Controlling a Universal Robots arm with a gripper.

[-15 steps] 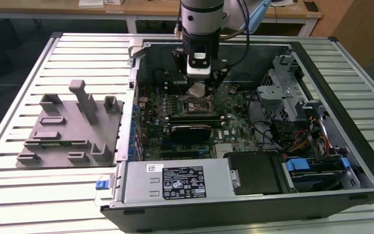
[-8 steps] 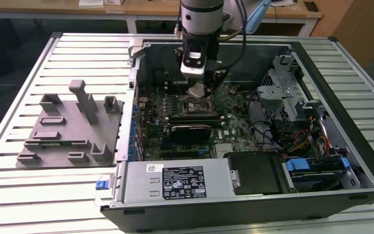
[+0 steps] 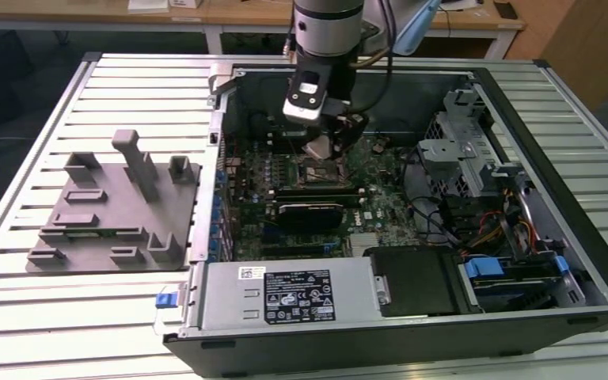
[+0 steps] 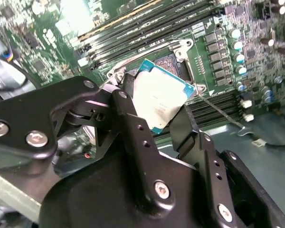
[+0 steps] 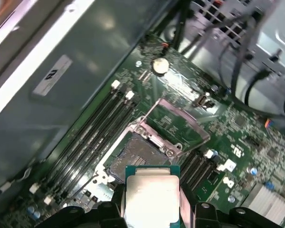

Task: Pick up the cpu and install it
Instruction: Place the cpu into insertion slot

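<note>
The claw [image 4: 157, 105] is clamped on the cpu [image 4: 164, 92] by its opposite edges — a sound hold, I'd judge, for a light, stiff plate with a fragile underside — holding it just above the open socket [image 5: 135, 154] beneath its fingertips.

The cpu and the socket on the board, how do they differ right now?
The cpu has a pale silvery top; the socket is dark inside a metal frame. The cpu is clamped in the gripper, above the board; the socket sits fixed, empty, its lid open. Both are square.
</note>
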